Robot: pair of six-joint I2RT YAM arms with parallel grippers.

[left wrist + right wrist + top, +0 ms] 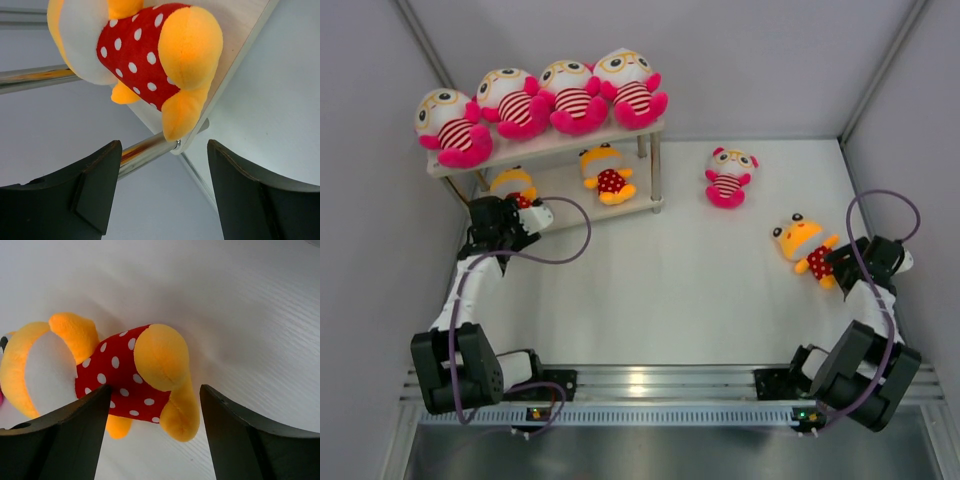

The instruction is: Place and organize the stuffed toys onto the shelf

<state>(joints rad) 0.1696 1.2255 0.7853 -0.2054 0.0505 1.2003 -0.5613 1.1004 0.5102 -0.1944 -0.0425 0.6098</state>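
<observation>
R end effector (155, 392) is open w/ nothing in it, and the orange polka-dot plush (125, 375) lies on the desk (250, 300) just ahead of it, sideways on, head pointing left. Its long axis runs approx. along the line btwn the jaws, so I'd guess the wrist needs a turn to pinch across the belly. L end effector (164, 147), also open & empty, is over at the shelf (638, 207) by a second orange plush (145, 50), so the R arm is far nearer.
</observation>
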